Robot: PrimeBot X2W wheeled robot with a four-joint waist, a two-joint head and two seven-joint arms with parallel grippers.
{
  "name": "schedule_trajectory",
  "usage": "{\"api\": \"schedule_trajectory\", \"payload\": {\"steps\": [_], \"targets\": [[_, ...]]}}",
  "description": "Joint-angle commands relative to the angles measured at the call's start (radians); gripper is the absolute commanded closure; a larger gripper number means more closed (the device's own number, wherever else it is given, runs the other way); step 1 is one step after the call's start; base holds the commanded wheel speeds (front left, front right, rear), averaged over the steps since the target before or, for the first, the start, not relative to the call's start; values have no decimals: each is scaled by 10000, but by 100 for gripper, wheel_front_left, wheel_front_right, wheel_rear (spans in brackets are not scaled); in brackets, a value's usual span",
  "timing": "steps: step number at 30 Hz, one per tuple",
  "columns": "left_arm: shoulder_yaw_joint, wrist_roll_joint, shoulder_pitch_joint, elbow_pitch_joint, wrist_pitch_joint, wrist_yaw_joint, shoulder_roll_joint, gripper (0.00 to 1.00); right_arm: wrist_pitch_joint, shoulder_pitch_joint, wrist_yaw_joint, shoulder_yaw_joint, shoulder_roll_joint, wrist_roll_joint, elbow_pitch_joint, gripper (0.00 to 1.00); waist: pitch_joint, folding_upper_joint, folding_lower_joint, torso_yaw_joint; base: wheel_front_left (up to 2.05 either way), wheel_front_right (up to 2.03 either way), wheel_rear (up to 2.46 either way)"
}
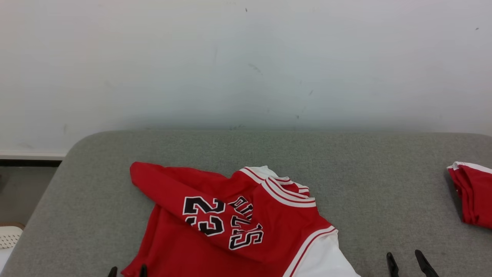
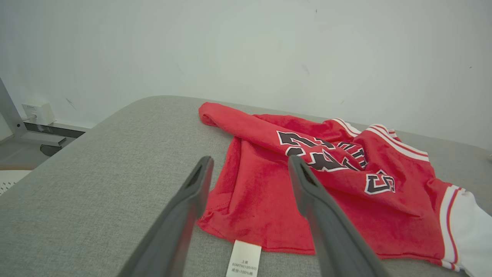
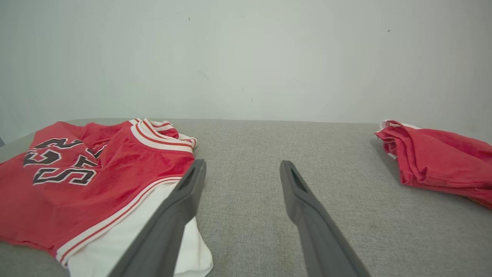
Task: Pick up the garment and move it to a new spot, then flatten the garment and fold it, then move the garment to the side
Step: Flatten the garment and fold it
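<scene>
Picking up: this is the step in hand, by my judgement, as nothing is lifted yet.
Garment [image 1: 230, 215]: a red jersey with white trim, crumpled on the near-left part of the grey tabletop [image 1: 346, 161]. The numbered panel is folded over the body, and the hem faces me with its care label [image 2: 244, 257].
Left gripper [image 2: 250, 161]: jaws apart and holding nothing, poised above the near hem corner.
Right gripper [image 3: 242, 165]: jaws apart and holding nothing, over bare tabletop just beside the white panel [image 3: 153, 246].
Grasp points: I should take the hem corner with the left and the white-trimmed edge with the right. Each grip should pinch a single layer, not a bunched fold.
Approach: I should lower until the fingertips press lightly into the cloth, then close fully before lifting.
Lift: both arms should rise together so the cloth hangs open and the folded-over panel falls free.
Hazard: a second folded red garment [image 1: 471, 192] lies well apart at the far right, so the new spot should stay short of it.
</scene>
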Motion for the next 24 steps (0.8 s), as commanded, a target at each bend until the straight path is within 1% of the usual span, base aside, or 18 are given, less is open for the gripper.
{"api": "schedule_trajectory", "payload": {"steps": [1,7,10,12,13,14,15,20,24], "targets": [[62,145,-72,37,-15,-69,-47,0,6,-33,-30,5,-18,-35,15,0,4,-1,0,-8,0,0,0],[72,333,-100,371,-15,-259,-113,0,6,-67,-30,75,-41,15,-23,0,3,-1,0,-36,0,0,0],[-8,380,-185,963,-12,-309,-86,0,6,-79,-30,250,-198,118,60,0,8,-1,0,-46,0,0,0],[-92,476,-278,1552,29,-332,84,0,6,-107,-30,444,-343,230,243,0,16,-1,0,-52,0,0,0],[-92,476,-278,1552,29,-332,84,0,6,-107,-30,444,-343,230,243,0,16,-1,0,-52,0,0,0],[-67,423,-561,1959,255,-306,215,0,16,-162,-30,803,-553,375,570,0,41,-1,0,-42,0,0,0],[-67,423,-561,1959,255,-306,215,0,16,-162,-30,803,-553,375,570,0,41,-1,0,-42,0,0,0],[-119,342,-1074,2606,1105,-353,563,0,568,-404,-30,1726,-1043,960,1099,0,155,-1,0,-26,0,0,0],[-121,220,-1482,2958,1634,-365,774,0,1023,-640,-30,2359,-1315,1351,1313,0,323,-1,0,-40,0,0,0]]}}
